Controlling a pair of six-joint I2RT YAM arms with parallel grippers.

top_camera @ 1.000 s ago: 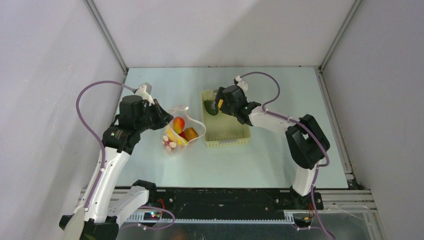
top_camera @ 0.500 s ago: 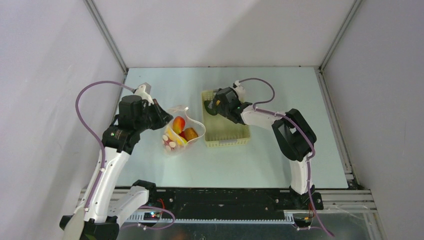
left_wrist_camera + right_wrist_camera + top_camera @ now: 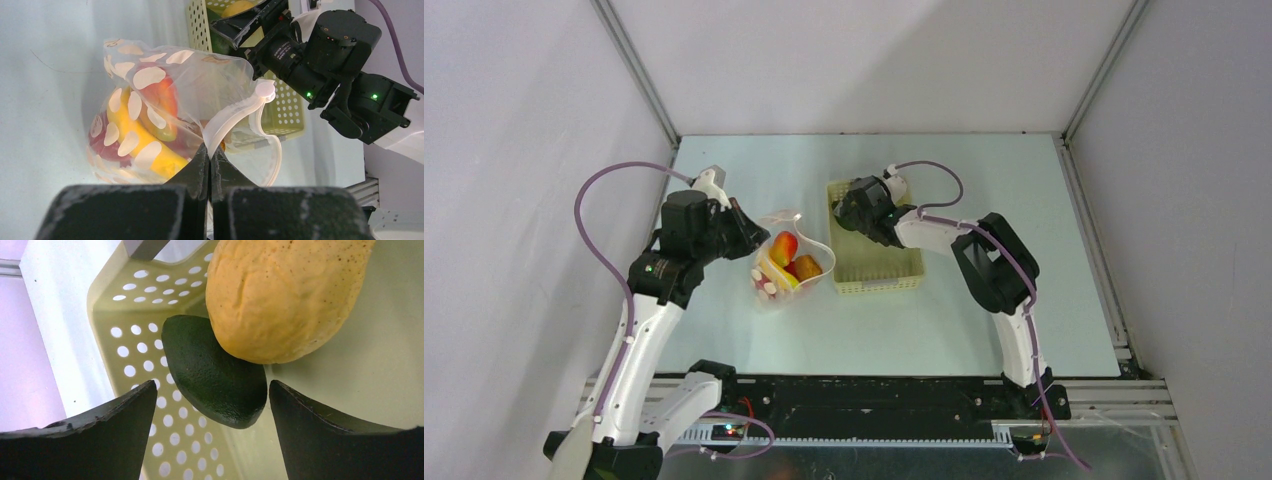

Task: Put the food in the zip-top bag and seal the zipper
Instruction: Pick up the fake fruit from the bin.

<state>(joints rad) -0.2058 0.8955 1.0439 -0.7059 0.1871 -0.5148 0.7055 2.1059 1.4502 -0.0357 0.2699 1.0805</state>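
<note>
**While the bag [image 3: 789, 268] is held at its mouth by the left pincer [image 3: 209, 165], the right pincer [image 3: 212, 390] is set astride a dark green piece [image 3: 215, 375]**

1. Left pincer. The two fingers are pressed together, and the white zipper [image 3: 235, 112] is clamped between their tips. From the grip, the strip is seen to curve upward and to the right, and the mouth of the bag is held open by it.

2. Bag. The clear dotted bag is located on the surface [image 3: 944, 330], just beside the left wall of the pale yellow basket [image 3: 879, 285]. Whether the bag and the basket touch cannot be told. A banana [image 3: 145, 150] and a red fruit [image 3: 165, 95] are seen through the plastic in the left wrist view; an orange piece [image 3: 807, 267] is seen in the top view.

3. Right pincer. The pincer is lowered into the far left corner of the basket with its jaws wide apart. The dark green piece is framed between the two fingers [image 3: 100, 440], and a gap is visible on each side, so nothing is gripped.

4. Basket contents. The dark green piece is lying against the perforated wall. A large yellow fruit [image 3: 285, 295] is resting against its far side and is touching it.
</note>
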